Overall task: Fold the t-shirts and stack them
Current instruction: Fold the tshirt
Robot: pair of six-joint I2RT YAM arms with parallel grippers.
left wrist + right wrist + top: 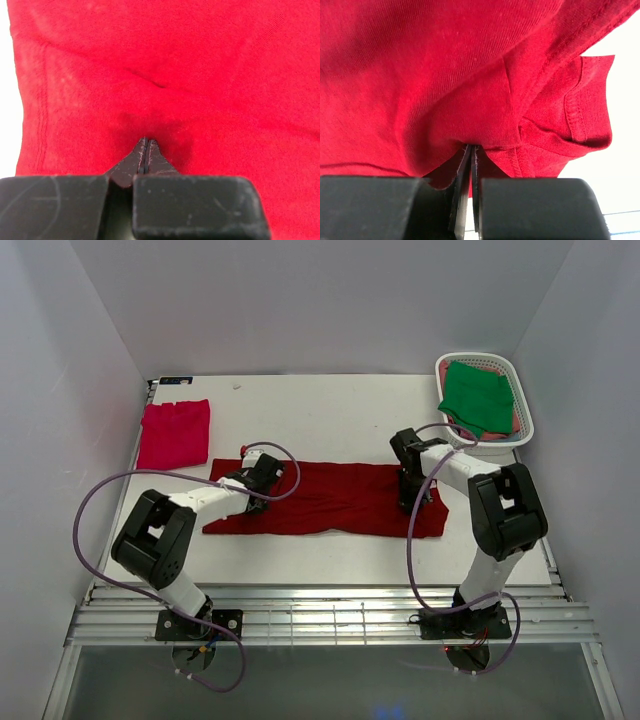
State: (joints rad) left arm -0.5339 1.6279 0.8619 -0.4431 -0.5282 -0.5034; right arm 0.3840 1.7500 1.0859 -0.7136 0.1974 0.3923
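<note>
A large dark red t-shirt lies as a long flat band across the middle of the table. My left gripper is shut on its left part; in the left wrist view the tips meet on puckered red cloth. Over the right end, my right gripper is shut too. Its wrist view shows the tips pinching gathered cloth, with a hemmed sleeve hanging to the right. A pinkish-red t-shirt lies folded at the far left. A green t-shirt sits in the basket.
The white slotted basket stands at the back right corner, with pink cloth under the green shirt. White walls close the table on three sides. A metal rail runs along the near edge by the arm bases.
</note>
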